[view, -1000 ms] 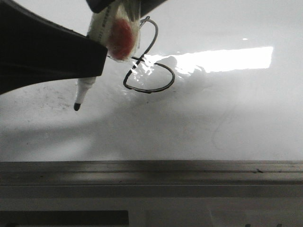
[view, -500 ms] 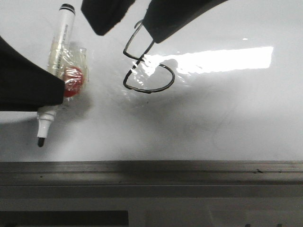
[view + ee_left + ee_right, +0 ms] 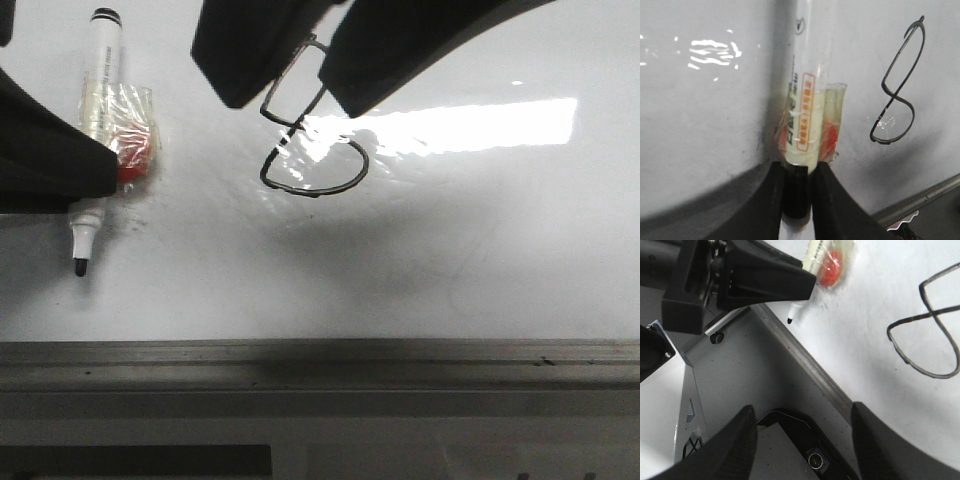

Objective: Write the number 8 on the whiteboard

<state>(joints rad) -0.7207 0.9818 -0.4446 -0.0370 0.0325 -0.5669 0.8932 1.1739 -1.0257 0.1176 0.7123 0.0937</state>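
The number 8 (image 3: 313, 192) is a thin black outline on the whiteboard (image 3: 450, 260); it also shows in the left wrist view (image 3: 894, 95) and the right wrist view (image 3: 932, 314). My left gripper (image 3: 95, 182) is shut on a white marker (image 3: 100, 100) with a red patch taped to it, left of the 8. The black tip (image 3: 80, 267) points toward the board's front edge. In the left wrist view the jaws (image 3: 798, 175) clamp the marker (image 3: 805, 100). My right gripper (image 3: 300, 70) is open and empty above the 8's upper loop, hiding part of it.
The board's grey metal frame (image 3: 320, 370) runs along the front. A bright glare patch (image 3: 470, 125) lies right of the 8. In the right wrist view a black device (image 3: 815, 455) sits on a grey surface (image 3: 740, 380) beyond the frame.
My left gripper has carried the marker left, away from the 8, and its tip now sits nearer the front edge. My right gripper's fingers have come further into view over the 8.
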